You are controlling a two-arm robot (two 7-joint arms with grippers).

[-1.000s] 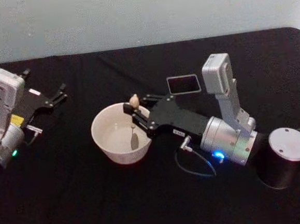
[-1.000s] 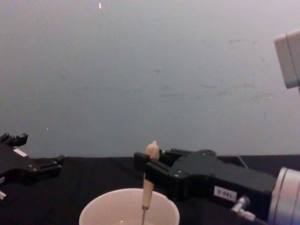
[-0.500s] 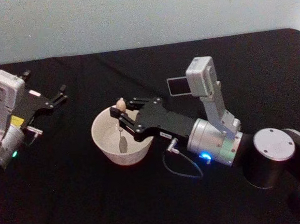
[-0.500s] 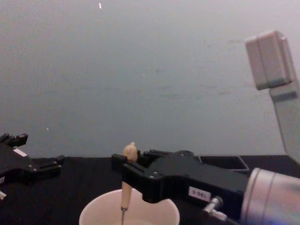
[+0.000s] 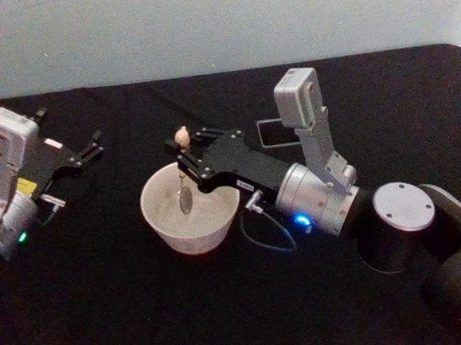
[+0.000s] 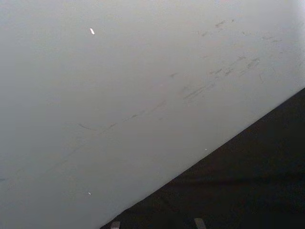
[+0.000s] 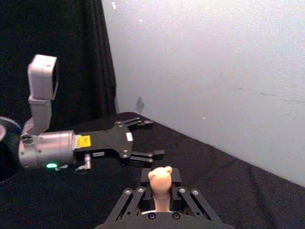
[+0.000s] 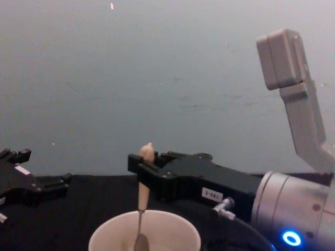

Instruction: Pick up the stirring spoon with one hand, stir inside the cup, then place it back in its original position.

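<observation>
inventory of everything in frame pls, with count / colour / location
cup: 1, cream-white, table centre-left, below the right gripper.
stirring spoon: 1, beige handle with metal shaft, upright, bowl end down inside the cup.
holder box: 1, dark grey, behind the right arm and partly hidden by it.
table: 1, black cloth, under everything.
wall: 1, pale grey, behind the table.
right gripper: 1, black on a silver wrist, above the cup's far rim, jaws shut on the spoon handle.
left gripper: 1, black, parked at far left over the table, jaws open.
</observation>
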